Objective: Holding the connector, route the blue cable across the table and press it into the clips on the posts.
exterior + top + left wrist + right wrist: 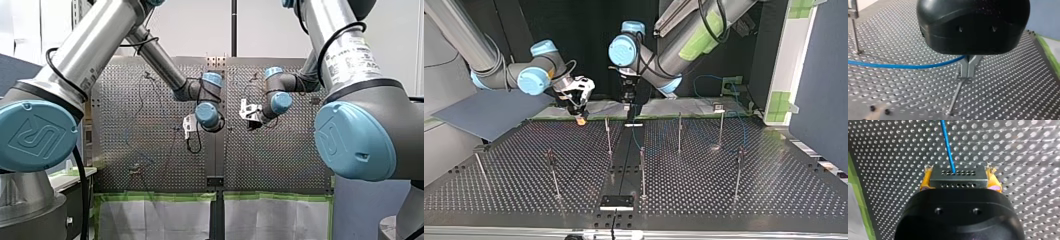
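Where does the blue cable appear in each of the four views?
Left wrist view: blue cable runs across the perforated table into my left end effector.
Right wrist view: it leaves the connector in my right end effector, running ahead.
Top view: loops at the far right.
Front view: too faint to place.
Shared landmark: the perforated table.

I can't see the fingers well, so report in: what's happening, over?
Right gripper shut on connector. Left gripper shut on blue cable, which runs off beside it. Posts upright nearby; cable pressed in or not, cannot tell.
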`<action>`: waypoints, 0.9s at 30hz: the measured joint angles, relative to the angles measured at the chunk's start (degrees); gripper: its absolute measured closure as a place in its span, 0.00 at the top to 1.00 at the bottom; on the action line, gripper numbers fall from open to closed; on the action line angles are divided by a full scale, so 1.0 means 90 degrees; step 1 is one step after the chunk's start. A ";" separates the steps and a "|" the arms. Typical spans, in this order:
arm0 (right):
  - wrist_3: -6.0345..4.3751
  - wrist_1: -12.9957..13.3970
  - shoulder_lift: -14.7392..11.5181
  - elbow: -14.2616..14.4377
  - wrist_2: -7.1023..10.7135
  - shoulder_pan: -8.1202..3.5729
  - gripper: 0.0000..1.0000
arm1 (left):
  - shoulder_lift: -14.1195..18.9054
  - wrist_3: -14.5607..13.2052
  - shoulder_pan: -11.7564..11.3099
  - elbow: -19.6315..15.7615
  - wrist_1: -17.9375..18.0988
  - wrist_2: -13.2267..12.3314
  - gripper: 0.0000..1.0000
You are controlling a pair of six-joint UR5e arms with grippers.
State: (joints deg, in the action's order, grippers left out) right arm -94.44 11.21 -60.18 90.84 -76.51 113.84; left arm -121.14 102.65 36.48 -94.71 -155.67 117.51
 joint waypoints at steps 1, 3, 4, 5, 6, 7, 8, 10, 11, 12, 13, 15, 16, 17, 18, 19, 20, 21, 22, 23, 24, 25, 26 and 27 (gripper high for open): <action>-0.0006 0.0030 0.0040 0.0000 0.0005 -0.0008 0.00 | -0.0042 0.0022 -0.0012 0.0002 0.0041 -0.0044 0.00; -0.0016 0.0088 0.0113 0.0004 0.0014 -0.0029 0.00 | -0.0141 0.0084 -0.0047 0.0033 0.0143 -0.0144 0.00; -0.0019 0.0110 0.0133 0.0006 0.0017 -0.0038 0.00 | -0.0186 0.0105 -0.0063 0.0060 0.0187 -0.0191 0.00; -0.0022 0.0142 0.0150 0.0004 0.0019 -0.0049 0.00 | -0.0249 0.0125 -0.0084 0.0107 0.0247 -0.0254 0.00; -0.0023 0.0162 0.0159 0.0003 0.0020 -0.0056 0.00 | -0.0298 0.0136 -0.0101 0.0149 0.0289 -0.0303 0.00; -0.0024 0.0179 0.0165 0.0003 0.0021 -0.0062 0.00 | -0.0345 0.0146 -0.0118 0.0189 0.0322 -0.0353 0.00; -0.0025 0.0195 0.0170 0.0002 0.0022 -0.0067 0.00 | -0.0396 0.0158 -0.0138 0.0240 0.0354 -0.0425 0.00; -0.0028 0.0212 0.0173 0.0002 0.0024 -0.0073 0.00 | -0.0464 0.0176 -0.0166 0.0312 0.0377 -0.0529 0.00; -0.0036 0.0235 0.0176 0.0001 0.0034 -0.0083 0.00 | -0.0500 0.0184 -0.0183 0.0350 0.0380 -0.0587 0.00; -0.0047 0.0263 0.0179 0.0001 0.0051 -0.0100 0.00 | -0.0529 0.0190 -0.0197 0.0380 0.0373 -0.0625 0.00; -0.0061 0.0296 0.0181 0.0001 0.0070 -0.0117 0.00 | -0.0561 0.0196 -0.0214 0.0412 0.0363 -0.0653 0.00; -0.0099 0.0386 0.0185 0.0000 0.0107 -0.0152 0.00 | -0.0660 0.0218 -0.0252 0.0513 0.0349 -0.0701 0.00; -0.0119 0.0432 0.0188 0.0000 0.0124 -0.0166 0.00 | -0.0705 0.0225 -0.0268 0.0560 0.0344 -0.0717 0.00; -0.0145 0.0493 0.0190 0.0000 0.0146 -0.0185 0.00 | -0.0750 0.0233 -0.0290 0.0623 0.0330 -0.0736 0.00; -0.0163 0.0534 0.0192 0.0000 0.0163 -0.0199 0.00 | -0.0776 0.0237 -0.0307 0.0670 0.0313 -0.0750 0.00; -0.0177 0.0571 0.0193 0.0000 0.0177 -0.0214 0.00 | -0.0795 0.0240 -0.0324 0.0717 0.0292 -0.0767 0.00; -0.0191 0.0613 0.0195 -0.0002 0.0195 -0.0234 0.00 | -0.0813 0.0244 -0.0346 0.0781 0.0267 -0.0795 0.00; -0.0200 0.0637 0.0198 -0.0002 0.0204 -0.0248 0.00 | -0.0822 0.0249 -0.0366 0.0826 0.0253 -0.0822 0.00; -0.0208 0.0659 0.0200 -0.0002 0.0212 -0.0261 0.00 | -0.0829 0.0254 -0.0386 0.0872 0.0243 -0.0850 0.00; -0.0219 0.0680 0.0203 -0.0002 0.0219 -0.0277 0.00 | -0.0834 0.0263 -0.0412 0.0928 0.0237 -0.0882 0.00; -0.0226 0.0692 0.0206 -0.0002 0.0223 -0.0290 0.00 | -0.0836 0.0271 -0.0434 0.0963 0.0235 -0.0905 0.00; -0.0230 0.0700 0.0209 -0.0003 0.0227 -0.0302 0.00 | -0.0837 0.0281 -0.0457 0.0990 0.0235 -0.0929 0.00; -0.0234 0.0713 0.0214 -0.0006 0.0231 -0.0319 0.00 | -0.0840 0.0297 -0.0489 0.1014 0.0235 -0.0964 0.00; -0.0237 0.0722 0.0218 -0.0007 0.0233 -0.0331 0.00 | -0.0843 0.0309 -0.0515 0.1027 0.0236 -0.0996 0.00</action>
State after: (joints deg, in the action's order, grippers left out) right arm -96.57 17.71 -58.22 90.79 -74.41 110.85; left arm -128.73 105.42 31.84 -85.47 -153.55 108.54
